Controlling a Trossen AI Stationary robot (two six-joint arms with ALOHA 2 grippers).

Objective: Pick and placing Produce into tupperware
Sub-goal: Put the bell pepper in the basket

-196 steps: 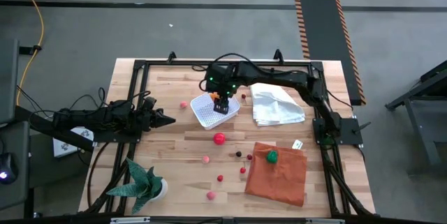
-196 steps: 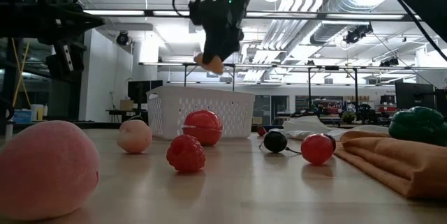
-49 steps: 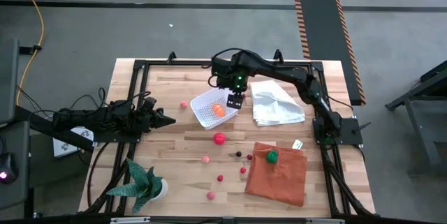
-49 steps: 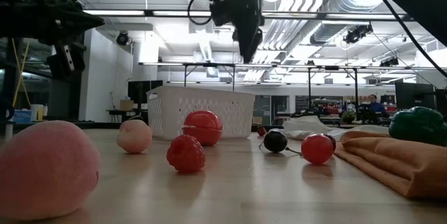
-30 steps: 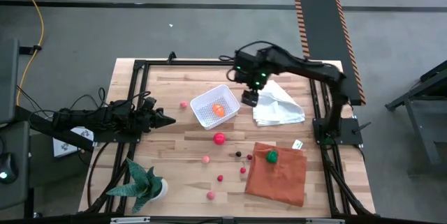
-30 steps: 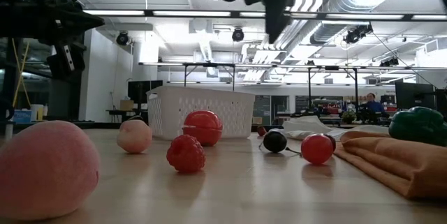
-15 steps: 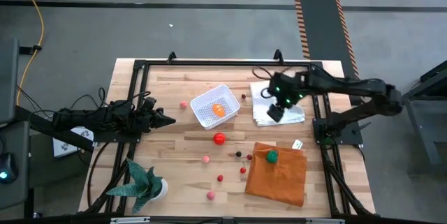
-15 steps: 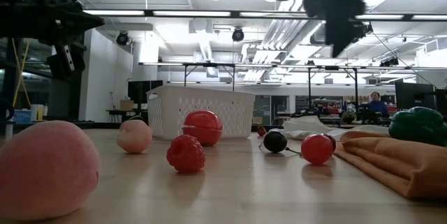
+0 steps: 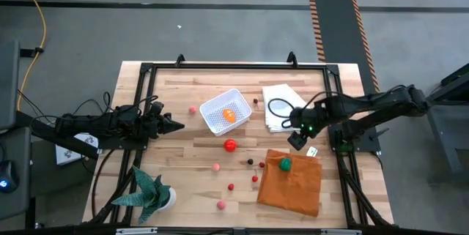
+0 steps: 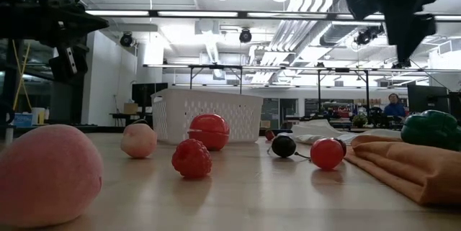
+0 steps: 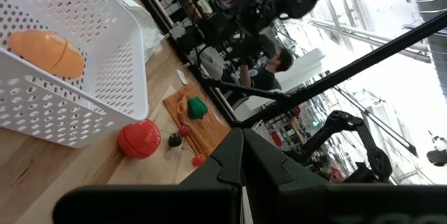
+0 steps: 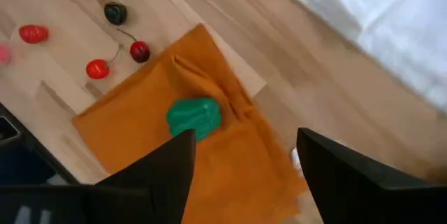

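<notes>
The white tupperware (image 9: 226,112) stands at the table's far middle, with an orange fruit (image 9: 229,116) lying in it. Red and pink produce lies loose on the wood, among it a red ball (image 9: 230,145) and a pink one (image 9: 193,109). A green piece (image 12: 194,118) rests on the orange cloth (image 9: 291,180). My right gripper (image 12: 244,140) hangs open in the air over that cloth's far edge, pointing steeply down, nothing between its fingers. My left gripper (image 9: 176,125) waits shut and level at the table's left.
A white cloth (image 9: 282,107) lies right of the tub. A potted spiky plant (image 9: 150,195) stands at the near left corner. Cherries (image 9: 255,163) lie just left of the orange cloth. A black frame (image 9: 146,74) runs round the table.
My right gripper has swung from beside the tub, over the white cloth, toward the table's right and near edges, rolling as it went. It now hangs over the orange cloth's far edge, still open. The orange fruit it held now lies in the tub; nothing else on the table has moved.
</notes>
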